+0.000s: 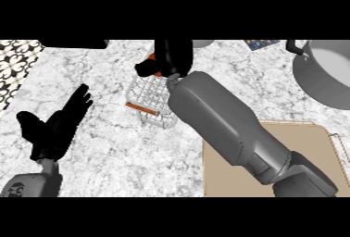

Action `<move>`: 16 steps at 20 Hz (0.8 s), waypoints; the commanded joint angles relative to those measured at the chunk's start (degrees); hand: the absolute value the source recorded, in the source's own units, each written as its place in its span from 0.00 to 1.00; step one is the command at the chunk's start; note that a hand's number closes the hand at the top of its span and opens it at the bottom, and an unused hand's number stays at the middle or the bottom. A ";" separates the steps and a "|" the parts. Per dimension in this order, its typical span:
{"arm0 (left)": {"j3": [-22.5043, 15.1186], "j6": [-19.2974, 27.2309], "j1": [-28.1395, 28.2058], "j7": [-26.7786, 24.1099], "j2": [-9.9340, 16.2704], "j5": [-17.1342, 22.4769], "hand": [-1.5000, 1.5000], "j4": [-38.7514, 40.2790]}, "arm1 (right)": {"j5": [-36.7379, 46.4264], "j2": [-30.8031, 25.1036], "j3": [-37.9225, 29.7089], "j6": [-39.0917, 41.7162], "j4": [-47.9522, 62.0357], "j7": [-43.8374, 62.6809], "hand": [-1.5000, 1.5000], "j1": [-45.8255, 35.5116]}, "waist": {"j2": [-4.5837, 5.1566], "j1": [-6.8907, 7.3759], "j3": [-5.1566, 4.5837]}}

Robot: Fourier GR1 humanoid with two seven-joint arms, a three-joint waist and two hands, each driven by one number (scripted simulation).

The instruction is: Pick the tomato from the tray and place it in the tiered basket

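i have the right hand point(166, 59) over the basket point(152, 99), fingers curled on the tomato point(154, 57); next i lower and release. left hand point(56, 122) rests open, well left of the basket.

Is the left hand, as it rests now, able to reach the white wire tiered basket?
Probably yes: the open left hand sits beside the white wire tiered basket, with only bare marble counter between them. The right hand already occupies the basket's top.
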 commanded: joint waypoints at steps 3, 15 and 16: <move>0.53 0.10 1.01 0.09 0.02 -0.22 0.50 -0.97 | -7.98 0.01 -6.26 -5.85 -2.07 -6.49 0.00 2.23 | -0.10 -0.71 0.06; 0.40 -0.39 5.61 -1.15 -0.36 -0.95 0.50 -4.01 | -18.37 -5.04 -19.13 -10.80 -16.54 -11.78 0.00 8.12 | -0.70 -2.20 0.07; 2.67 -1.39 2.81 -1.51 0.30 0.98 0.50 -0.92 | -18.91 -5.17 -19.38 -10.50 -17.99 -14.27 0.00 11.86 | -0.54 -2.48 0.05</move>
